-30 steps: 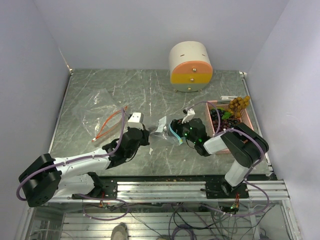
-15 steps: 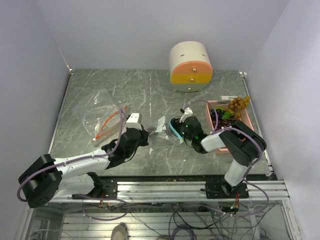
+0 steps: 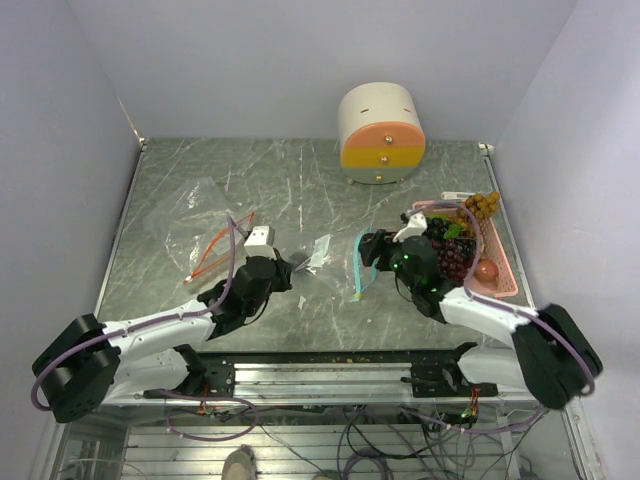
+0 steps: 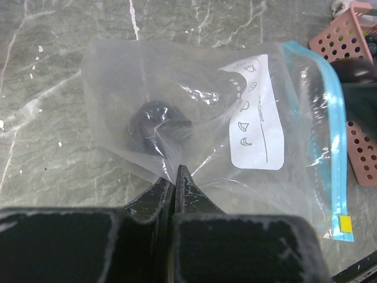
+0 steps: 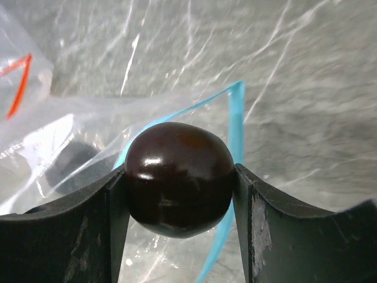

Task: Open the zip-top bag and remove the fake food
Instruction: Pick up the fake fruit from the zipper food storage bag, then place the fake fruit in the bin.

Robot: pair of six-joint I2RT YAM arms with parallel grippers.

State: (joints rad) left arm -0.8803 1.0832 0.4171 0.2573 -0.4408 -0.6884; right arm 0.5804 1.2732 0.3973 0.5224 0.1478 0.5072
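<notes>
Label check: one white label panel [image 4: 257,112] is seen on the blue-strip zip-top bag [image 4: 206,118]. A column of small pictograms and a sideways line of print are on it, too small to be read. No other writing is made out.

Counts:
- 2 zip-top bags on the worktop [image 3: 300,180]: the blue-strip one at centre, and an orange-strip bag [image 3: 205,235] well apart to the left.
- 1 yellow tab [image 4: 345,223] at the end of the blue strip.
- 1 dark piece [image 4: 154,127] is seen inside the blue-strip bag.
- 1 dark brown round fruit [image 5: 177,171] is clamped between the fingers of the right hand [image 5: 179,174], just outside the bag mouth.
- 1 pink basket [image 3: 505,290] at the right, holding a purple grape bunch [image 3: 452,255], a tan grape bunch [image 3: 480,205], 1 orange round fruit [image 3: 487,268] and a green piece [image 3: 453,230].

The left hand [image 4: 175,175] is clenched on the bag's closed end.
</notes>
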